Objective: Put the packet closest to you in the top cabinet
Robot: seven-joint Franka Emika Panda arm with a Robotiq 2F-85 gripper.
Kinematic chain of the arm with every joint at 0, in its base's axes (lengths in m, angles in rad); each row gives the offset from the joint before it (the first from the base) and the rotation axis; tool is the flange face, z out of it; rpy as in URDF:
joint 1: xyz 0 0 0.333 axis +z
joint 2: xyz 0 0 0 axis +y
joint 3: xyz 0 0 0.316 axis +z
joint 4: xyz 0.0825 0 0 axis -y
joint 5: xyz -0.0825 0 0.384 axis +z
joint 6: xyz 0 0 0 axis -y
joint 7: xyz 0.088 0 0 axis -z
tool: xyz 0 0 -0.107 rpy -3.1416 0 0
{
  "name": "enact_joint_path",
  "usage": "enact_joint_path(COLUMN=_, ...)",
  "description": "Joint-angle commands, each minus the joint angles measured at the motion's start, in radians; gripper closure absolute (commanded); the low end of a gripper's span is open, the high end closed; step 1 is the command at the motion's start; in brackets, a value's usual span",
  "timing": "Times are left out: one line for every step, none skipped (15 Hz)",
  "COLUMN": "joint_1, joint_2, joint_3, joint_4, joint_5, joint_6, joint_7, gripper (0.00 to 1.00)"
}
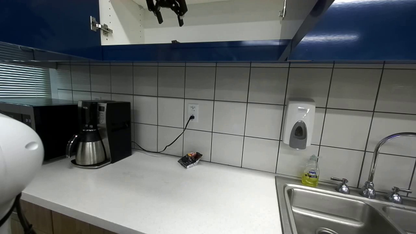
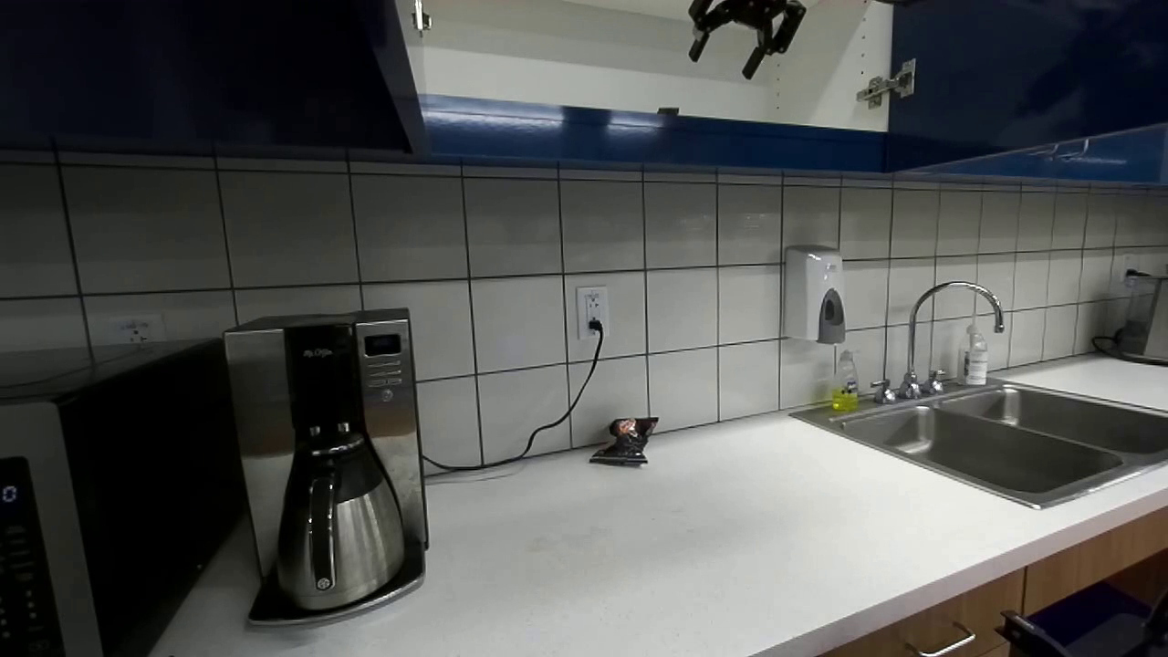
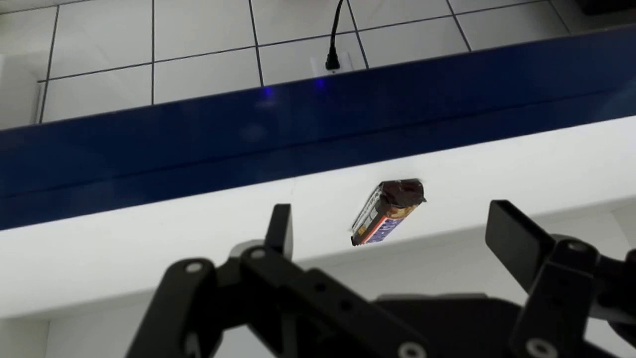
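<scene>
The packet (image 3: 386, 215), small and elongated with dark reddish-brown ends, lies on the white shelf floor of the top cabinet (image 3: 149, 164) in the wrist view. Only its dark tip shows over the cabinet's front edge in both exterior views (image 1: 175, 41) (image 2: 668, 110). The top cabinet stands open, with blue doors and a white interior (image 1: 214, 32) (image 2: 584, 78). My gripper (image 1: 170, 23) is open and empty, inside or in front of the cabinet opening, above the packet and apart from it. It also shows in an exterior view (image 2: 724, 64) and in the wrist view (image 3: 390, 219).
A bunched-up dark packet (image 1: 190, 159) lies on the counter (image 1: 162, 195) by the tiled wall. A coffee maker (image 1: 113, 130), a microwave (image 2: 128, 474), a soap dispenser (image 1: 299, 123) and a sink (image 1: 325, 208) stand around. The open cabinet doors (image 1: 357, 32) (image 1: 48, 29) flank the opening.
</scene>
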Motion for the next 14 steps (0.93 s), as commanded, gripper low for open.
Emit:
enact_joint_path(joint_1=-0.015, joint_2=-0.075, joint_3=0.009, joint_4=-0.083, joint_5=0.027, joint_6=-0.052, joint_7=-0.036, gripper=0.0)
enact_joint_path(joint_1=-0.015, joint_2=-0.083, joint_3=0.008, joint_4=-0.094, joint_5=0.026, joint_6=-0.078, joint_7=-0.038, gripper=0.0)
enact_joint_path(joint_1=-0.016, joint_2=-0.089, joint_3=0.009, joint_4=-0.105, joint_5=0.024, joint_6=-0.097, joint_7=-0.038, gripper=0.0)
enact_joint_path(joint_1=-0.016, joint_2=-0.092, joint_3=0.009, joint_4=-0.115, joint_5=0.023, joint_6=-0.115, joint_7=-0.038, gripper=0.0)
enact_joint_path(joint_1=-0.018, joint_2=-0.095, joint_3=0.01, joint_4=-0.125, joint_5=0.022, joint_6=-0.127, joint_7=-0.036, gripper=0.0)
enact_joint_path(joint_1=-0.017, joint_2=-0.098, joint_3=0.01, joint_4=-0.136, joint_5=0.021, joint_6=-0.14, joint_7=-0.039, gripper=0.0)
enact_joint_path(joint_1=-0.016, joint_2=-0.1, joint_3=0.01, joint_4=-0.146, joint_5=0.021, joint_6=-0.151, joint_7=-0.043, gripper=0.0)
enact_joint_path(joint_1=-0.015, joint_2=-0.101, joint_3=0.009, joint_4=-0.159, joint_5=0.022, joint_6=-0.158, joint_7=-0.048, gripper=0.0)
enact_joint_path(joint_1=-0.013, joint_2=-0.102, joint_3=0.007, joint_4=-0.171, joint_5=0.024, joint_6=-0.163, joint_7=-0.054, gripper=0.0)
enact_joint_path(joint_1=-0.01, joint_2=-0.104, joint_3=0.004, joint_4=-0.186, joint_5=0.029, joint_6=-0.166, joint_7=-0.062, gripper=0.0)
enact_joint_path(joint_1=-0.008, joint_2=-0.107, joint_3=0.002, joint_4=-0.2, joint_5=0.031, joint_6=-0.167, joint_7=-0.072, gripper=0.0)
enact_joint_path(joint_1=-0.008, joint_2=-0.111, joint_3=0.002, joint_4=-0.221, joint_5=0.031, joint_6=-0.161, joint_7=-0.08, gripper=0.0)
enact_joint_path(joint_1=-0.009, joint_2=-0.116, joint_3=0.003, joint_4=-0.242, joint_5=0.029, joint_6=-0.154, joint_7=-0.087, gripper=0.0)
enact_joint_path(joint_1=-0.01, joint_2=-0.123, joint_3=0.005, joint_4=-0.273, joint_5=0.023, joint_6=-0.144, joint_7=-0.097, gripper=0.0)
